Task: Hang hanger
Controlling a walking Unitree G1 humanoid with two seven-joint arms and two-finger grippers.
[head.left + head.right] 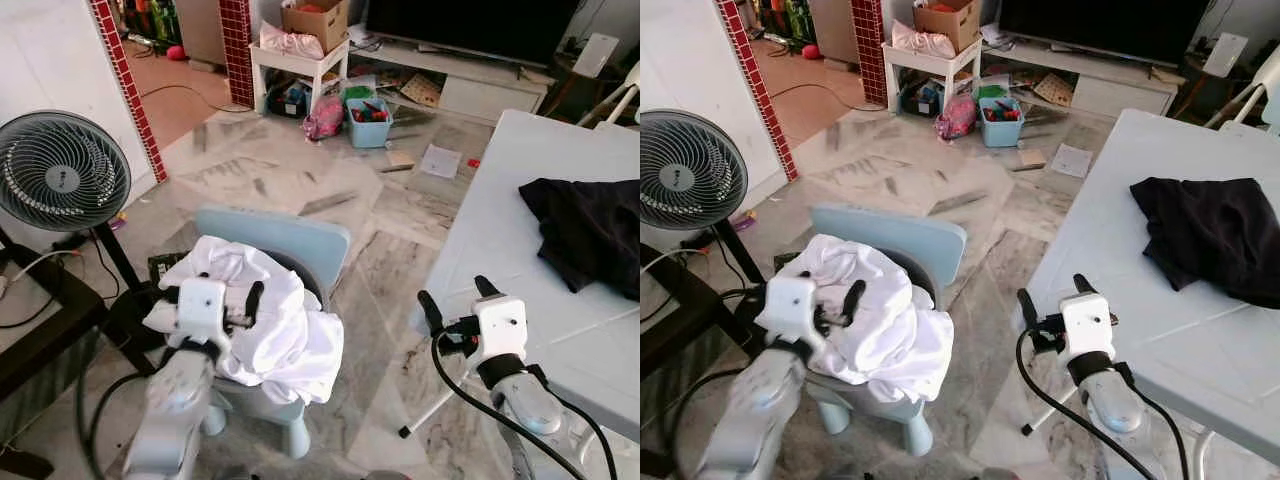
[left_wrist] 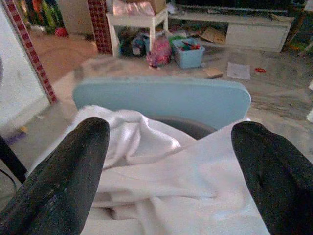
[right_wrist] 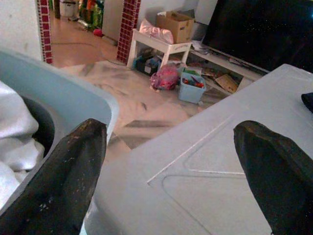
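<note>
While no hanger can be made out, task reads as unstarted. Left hand: released, poised over white garment on blue chair. Right hand: released, empty, at bench edge; black garment on bench.

Head eyes look down-forward over the blue chair and white surface; each wrist camera peers closely along its fingers, sharing the chair.

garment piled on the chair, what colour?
White; the garment on the pale blue chair shows best in the left eye view.
</note>
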